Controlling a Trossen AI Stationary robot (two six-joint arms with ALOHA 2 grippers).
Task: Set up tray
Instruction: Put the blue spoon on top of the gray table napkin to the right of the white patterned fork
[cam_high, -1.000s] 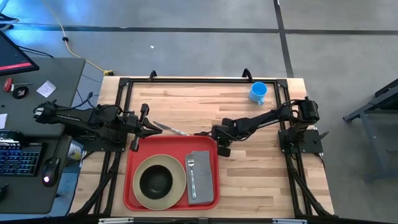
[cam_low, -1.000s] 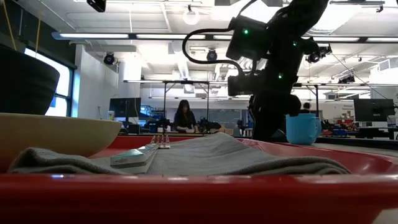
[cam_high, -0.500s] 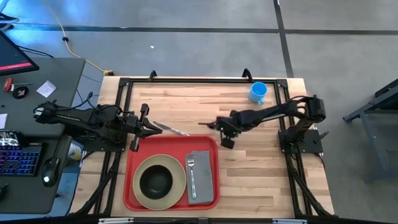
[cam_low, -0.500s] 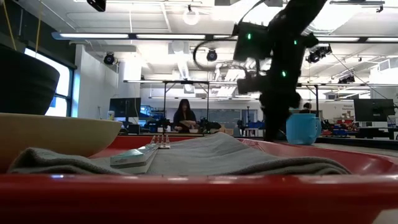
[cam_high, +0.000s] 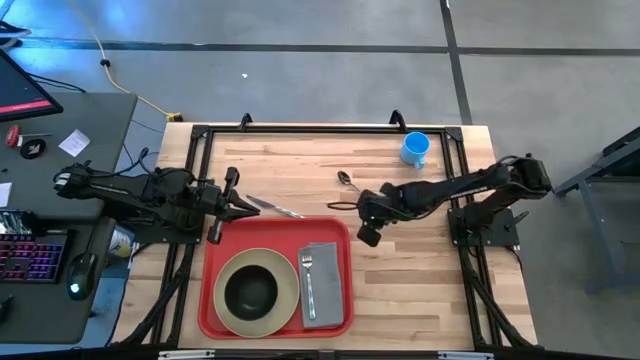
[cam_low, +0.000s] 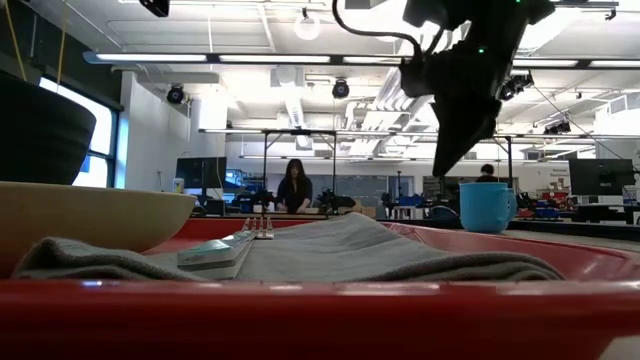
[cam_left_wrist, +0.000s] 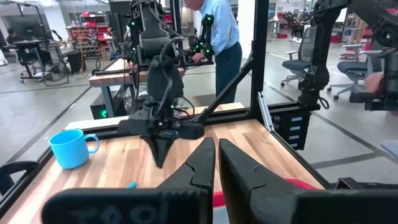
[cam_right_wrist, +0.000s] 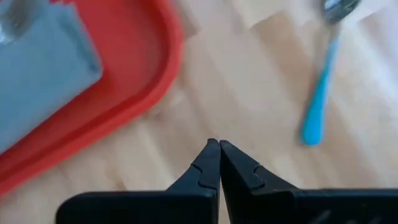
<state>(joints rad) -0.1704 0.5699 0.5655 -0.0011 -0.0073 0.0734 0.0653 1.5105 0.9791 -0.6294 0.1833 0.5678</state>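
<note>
The red tray (cam_high: 222, 238) sits at the table's near edge and carries a cream plate (cam_high: 288, 283) with a dark bowl (cam_high: 251, 290) on it. Beside the plate lies a grey napkin (cam_high: 325, 290) with a fork (cam_high: 308, 278) on top. My right gripper (cam_high: 335, 205) is shut. It hangs fingers down above bare wood, just beyond the tray's far right corner (cam_right_wrist: 163, 56). A blue-handled spoon (cam_high: 347, 182) lies flat on the wood beside it. My left gripper (cam_high: 248, 206) is slightly open, well above a knife (cam_high: 278, 209); it does not touch the knife.
A blue mug (cam_high: 415, 148) stands near the far right corner of the table. A black frame (cam_high: 300, 127) runs along the table's sides. Bare wood lies to the right of the tray. Beyond the table a person (cam_left_wrist: 217, 31) stands at a workbench.
My right gripper has risen, tipped its fingers downward and drawn back toward the table's right edge, away from the tray's far right corner. The spoon, hidden by that arm before, now shows on the wood. The gripper has closed.
</note>
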